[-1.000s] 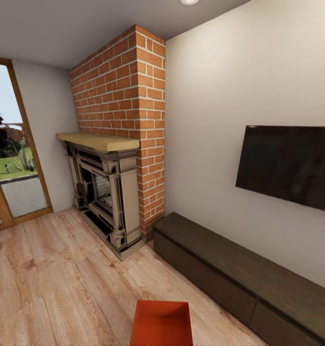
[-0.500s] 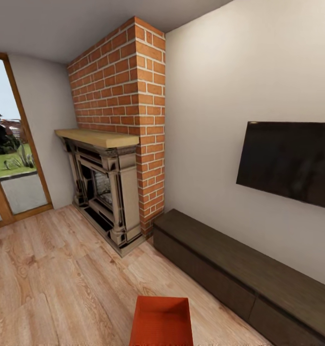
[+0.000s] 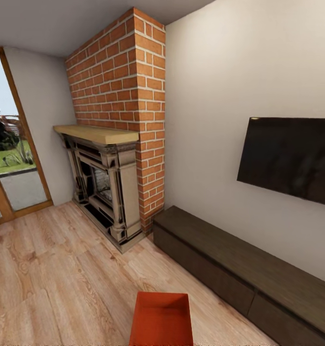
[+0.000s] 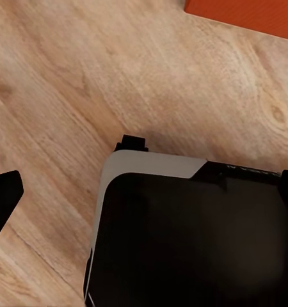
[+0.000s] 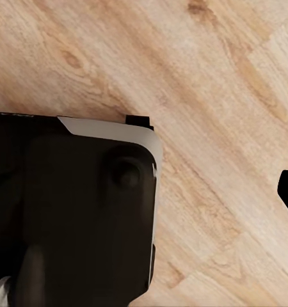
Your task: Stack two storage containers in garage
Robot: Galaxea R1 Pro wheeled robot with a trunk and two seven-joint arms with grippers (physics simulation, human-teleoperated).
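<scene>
One storage container [image 3: 161, 319] rests on the wood plank floor [image 3: 52, 274] in front of the fireplace [image 3: 102, 187], not yet collected. Garage transfer and stacking remain. Both grippers are open.

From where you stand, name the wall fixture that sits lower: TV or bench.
The long dark bench, resting on the wood floor; the black TV hangs above it.

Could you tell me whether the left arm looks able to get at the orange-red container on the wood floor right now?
Probably yes: the container sits open on the wood floor just ahead, with nothing around it, and its edge shows near the left arm.
</scene>
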